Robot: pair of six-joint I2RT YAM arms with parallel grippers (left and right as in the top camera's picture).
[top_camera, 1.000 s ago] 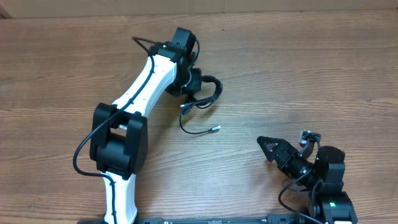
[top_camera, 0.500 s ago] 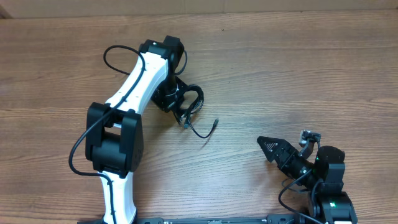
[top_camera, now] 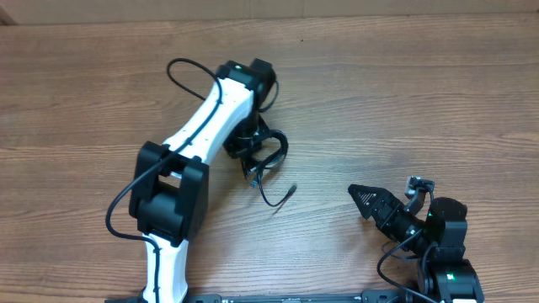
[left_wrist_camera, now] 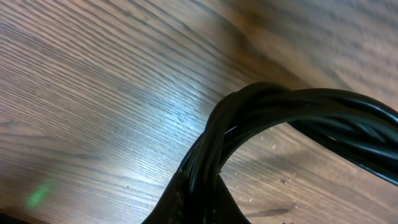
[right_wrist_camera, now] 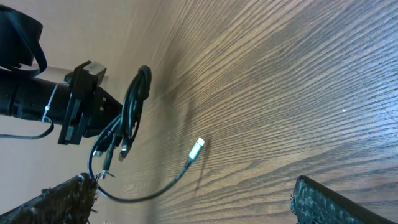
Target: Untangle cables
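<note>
The left gripper [top_camera: 251, 156] is clenched on the cables [top_camera: 274, 148], pinching the whole looped bundle as one, so a pull could tighten the knot or drag it along rather than free a strand. The bundle juts from the jaws' right side near the middle of the table [top_camera: 421, 101], one lead trailing nearward to a plug [top_camera: 292, 190]. The right gripper [top_camera: 362, 202], spread wide and empty, sits well apart at the near right.
</note>
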